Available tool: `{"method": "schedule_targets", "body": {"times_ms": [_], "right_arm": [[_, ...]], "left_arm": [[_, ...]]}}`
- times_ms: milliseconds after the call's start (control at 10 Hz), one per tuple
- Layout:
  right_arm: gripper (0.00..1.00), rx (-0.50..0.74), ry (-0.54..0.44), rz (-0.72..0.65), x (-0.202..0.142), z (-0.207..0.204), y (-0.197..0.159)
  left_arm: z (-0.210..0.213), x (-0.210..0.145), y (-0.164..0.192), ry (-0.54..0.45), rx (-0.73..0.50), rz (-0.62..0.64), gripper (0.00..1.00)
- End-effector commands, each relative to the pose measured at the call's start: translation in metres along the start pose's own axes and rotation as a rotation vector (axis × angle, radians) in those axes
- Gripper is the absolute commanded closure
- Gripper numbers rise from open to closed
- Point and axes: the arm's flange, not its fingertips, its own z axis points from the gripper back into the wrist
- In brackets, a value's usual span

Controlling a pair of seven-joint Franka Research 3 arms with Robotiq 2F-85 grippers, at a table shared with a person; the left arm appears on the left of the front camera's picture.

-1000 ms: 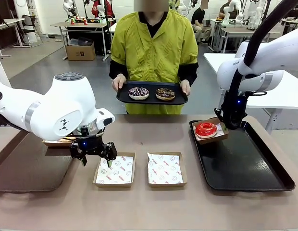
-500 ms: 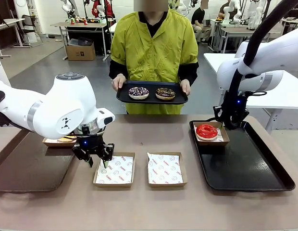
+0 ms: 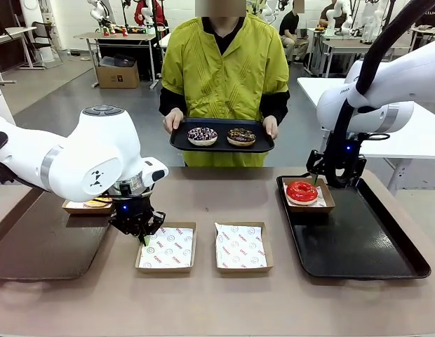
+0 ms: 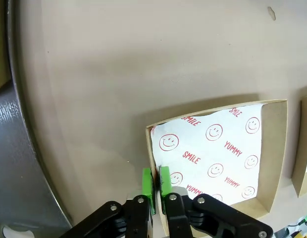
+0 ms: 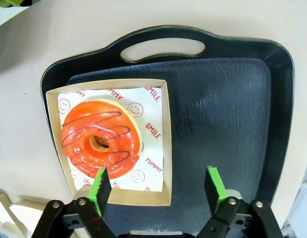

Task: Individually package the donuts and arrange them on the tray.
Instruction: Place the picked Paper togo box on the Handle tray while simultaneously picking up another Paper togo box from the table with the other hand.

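Roughly a quarter done, judging by the layout. Red donut (image 5: pixel 101 144) boxed and set on the right tray (image 3: pixel 372 246), in the far corner on the side toward the middle of the tabletop (image 3: pixel 217 302). Right claw (image 5: pixel 157 184) spread wide just above and behind, gripping nothing, one green pad near the red icing but apart from it.

Yellow donut (image 3: pixel 98 203) boxed too, half hidden behind the left arm, near the far end of the left tray (image 3: pixel 35 246). On that tray or just beside it: cannot tell. Probably counts as packed but not yet arranged beside the red one.

Two donuts unpacked: dark donut (image 3: pixel 202 135) and brown donut (image 3: pixel 241 137), side by side on a small tray (image 3: pixel 263 146) held over the far edge of the tabletop in the person's hands (image 3: pixel 173 119).

Two paper-lined boxes waiting empty near the front of the tabletop: left box (image 4: pixel 213 163) and middle box (image 3: pixel 243 246), close together without touching. Left claw (image 4: pixel 156 184) pressed together on the side wall of the left box, one pad outside and one inside, over the printed paper.

Left to do, most likely:
- Load each chocolate donut into one of the empty boxes.
- Carry both boxes over to the right tray.
- Bring the yellow one across as well.

Plenty of bare tray beyond the red donut for three more.
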Motion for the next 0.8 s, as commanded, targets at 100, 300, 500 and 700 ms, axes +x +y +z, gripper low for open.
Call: {"method": "schedule_targets", "body": {"times_ms": [100,300,500,700], "right_arm": [[0.0,0.043,-0.017,0.012,-0.002,0.004,-0.006],[0.0,0.066,-0.025,0.016,-0.01,0.011,-0.011],[0.0,0.219,0.014,0.073,-0.035,0.041,-0.032],[0.0,0.416,0.002,0.119,-0.068,0.079,-0.076]], "left_arm": [[0.002,0.004,-0.003,0.029,-0.019,0.006,1.0],[0.005,0.004,-0.003,0.039,-0.022,0.017,1.0],[0.039,0.0,0.001,0.028,-0.034,0.078,1.0],[0.093,-0.003,0.008,0.002,-0.055,0.093,1.0]]}}
